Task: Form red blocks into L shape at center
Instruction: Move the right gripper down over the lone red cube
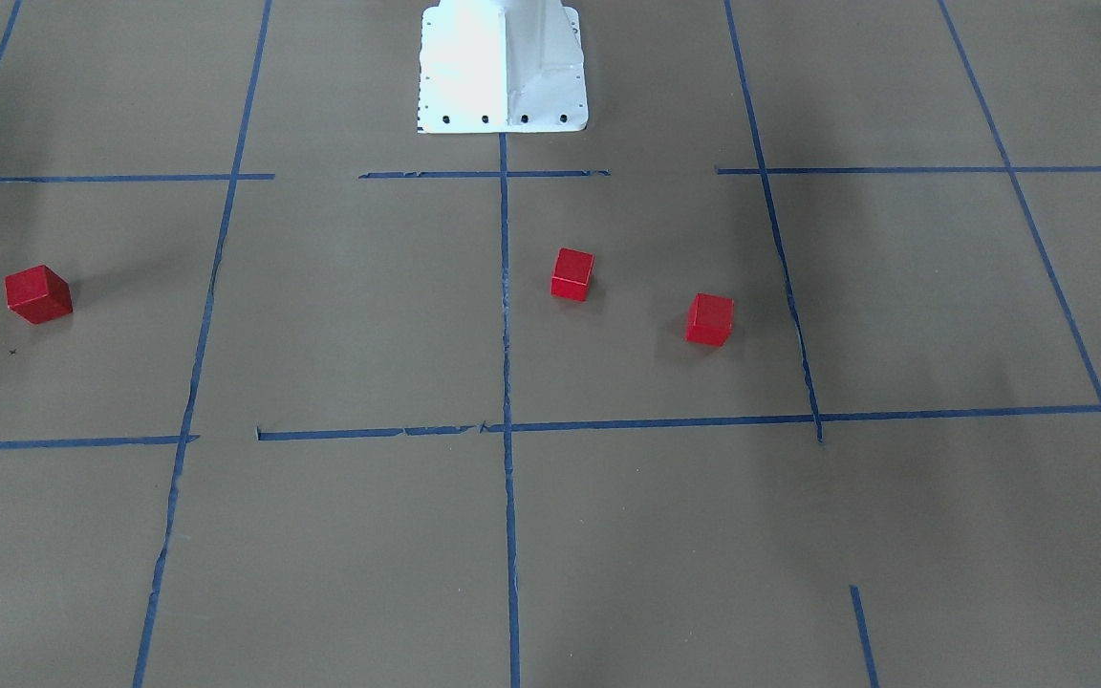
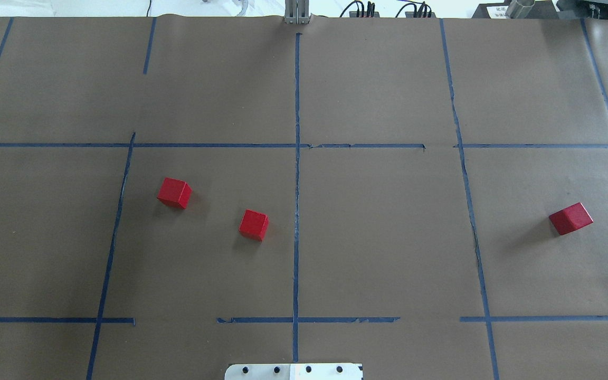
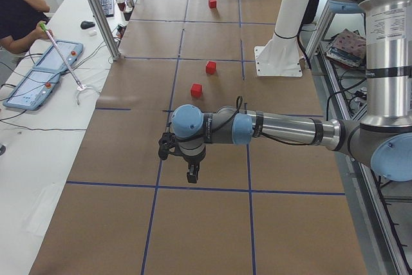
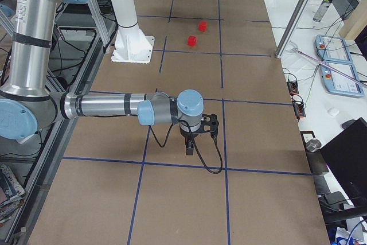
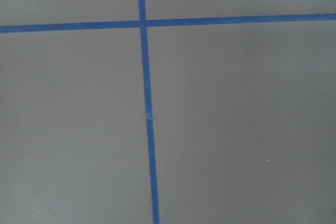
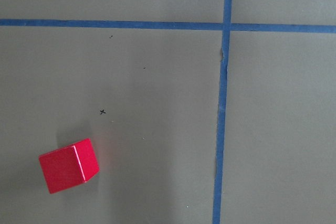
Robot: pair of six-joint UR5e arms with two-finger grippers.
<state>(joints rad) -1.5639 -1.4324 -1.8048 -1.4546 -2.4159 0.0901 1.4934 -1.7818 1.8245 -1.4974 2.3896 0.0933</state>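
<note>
Though scattered, two red blocks (image 2: 254, 225) left of the center tape line (image 2: 296, 211) and a third block (image 2: 571, 218) far to the robot's right, the cubes looked light, rigid and smooth, best pinched across opposite faces. Whether the left gripper (image 3: 192, 174) or right gripper (image 4: 189, 148) was parted could not be told; the white base (image 2: 293, 371) posed no evident obstacle.

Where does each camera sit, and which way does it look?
Front-facing: across the table, facing the robot's white base.
Overhead: above the table, looking down; base edge shows.
Left side: table's end; left arm, left claw near.
Right side: opposite end; right arm, right claw near.
Left wrist: down at blue tape; no body.
Right wrist: down at one red block; no body.
Shared: first two show all three red blocks.
</note>
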